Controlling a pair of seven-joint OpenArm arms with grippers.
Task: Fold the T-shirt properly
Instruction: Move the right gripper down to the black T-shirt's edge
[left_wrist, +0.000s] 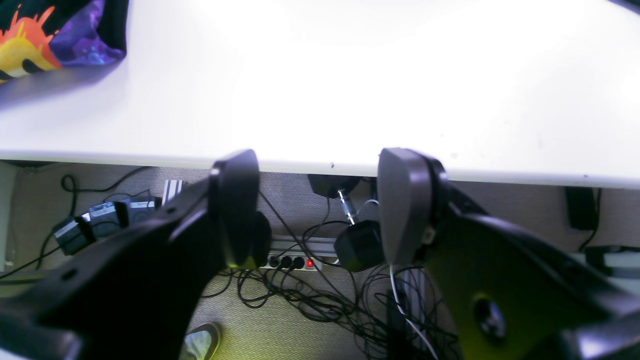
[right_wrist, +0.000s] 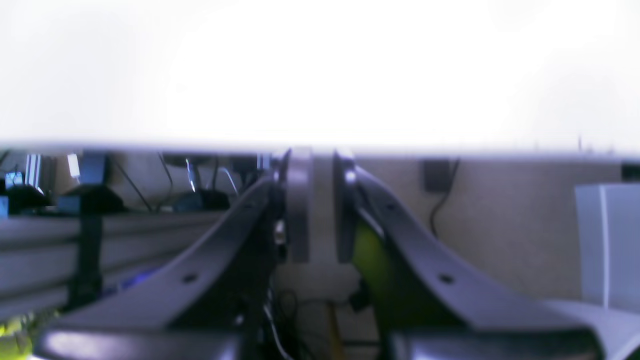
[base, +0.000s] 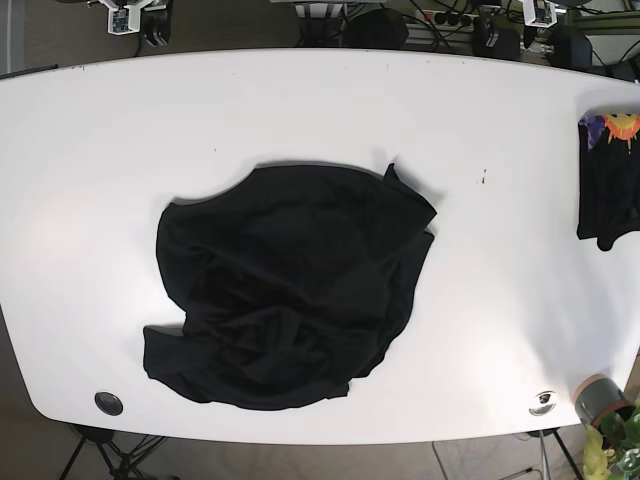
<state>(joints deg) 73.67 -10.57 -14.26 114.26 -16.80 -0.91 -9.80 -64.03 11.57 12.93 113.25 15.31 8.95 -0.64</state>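
A black T-shirt (base: 290, 300) lies crumpled in a heap in the middle of the white table (base: 300, 100). Only a bit of it shows in the left wrist view, and none in the right. My left gripper (left_wrist: 320, 200) is open and empty, with its jaws wide apart. It hangs at the table's far edge, over the floor, far from the shirt. My right gripper (right_wrist: 321, 200) is empty, with its jaws drawn together to a narrow gap. It also sits level with the table's edge, away from the shirt.
A folded dark shirt with an orange and purple print (base: 607, 180) lies at the table's right edge and also shows in the left wrist view (left_wrist: 50, 35). A small pot (base: 597, 398) stands at the near right corner. A power strip (left_wrist: 290, 261) and cables lie on the floor.
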